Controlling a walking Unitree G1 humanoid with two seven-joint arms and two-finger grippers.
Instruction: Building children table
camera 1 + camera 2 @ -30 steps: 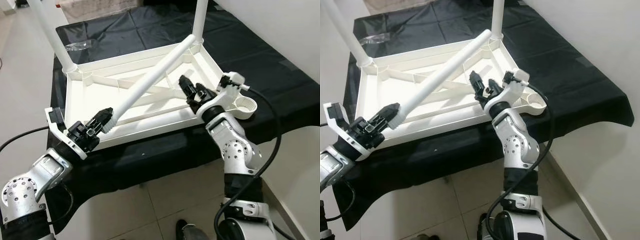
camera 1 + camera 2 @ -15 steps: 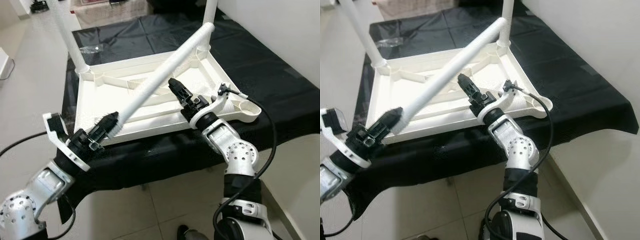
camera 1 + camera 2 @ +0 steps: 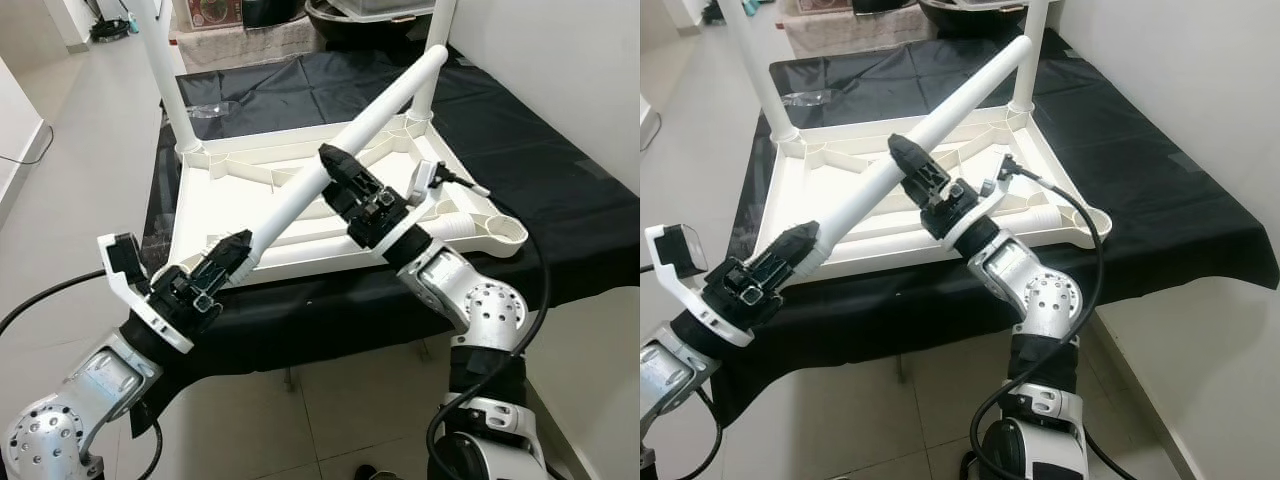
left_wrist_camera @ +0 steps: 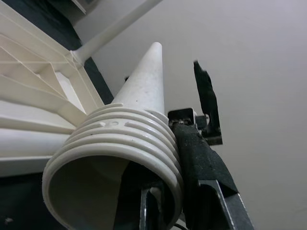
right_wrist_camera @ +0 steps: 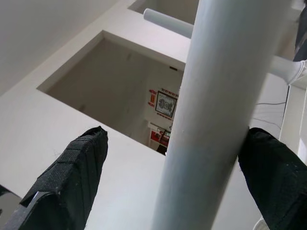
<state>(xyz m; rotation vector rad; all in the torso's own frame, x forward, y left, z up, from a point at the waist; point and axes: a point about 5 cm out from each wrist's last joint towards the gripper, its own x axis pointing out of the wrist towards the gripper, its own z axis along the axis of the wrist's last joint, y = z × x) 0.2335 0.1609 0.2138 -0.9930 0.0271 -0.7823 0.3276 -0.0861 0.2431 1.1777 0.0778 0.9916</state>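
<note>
A white plastic tabletop [image 3: 225,195] lies upside down on a black-covered table [image 3: 520,130]. Two white legs stand upright in its far corners [image 3: 165,70] [image 3: 437,50]. A loose white leg [image 3: 385,105] slants over it. My left gripper [image 3: 232,255] is shut on the leg's ribbed threaded end [image 4: 115,143], out past the tabletop's near edge. My right gripper [image 3: 335,170] is open and straddles the middle of that leg. In the right wrist view one finger [image 5: 273,177] touches the leg [image 5: 216,120], while the other finger [image 5: 72,177] stands apart from it.
An empty round leg socket [image 3: 500,232] sits at the tabletop's near right corner. A clear plastic bag [image 3: 205,105] lies on the cloth behind the tabletop. A white wall runs along the right. Tiled floor lies below and to the left.
My right gripper rose from the tabletop's ribs to the loose leg's middle and now straddles it. The leg's free end is lifted higher. The camera has also shifted.
</note>
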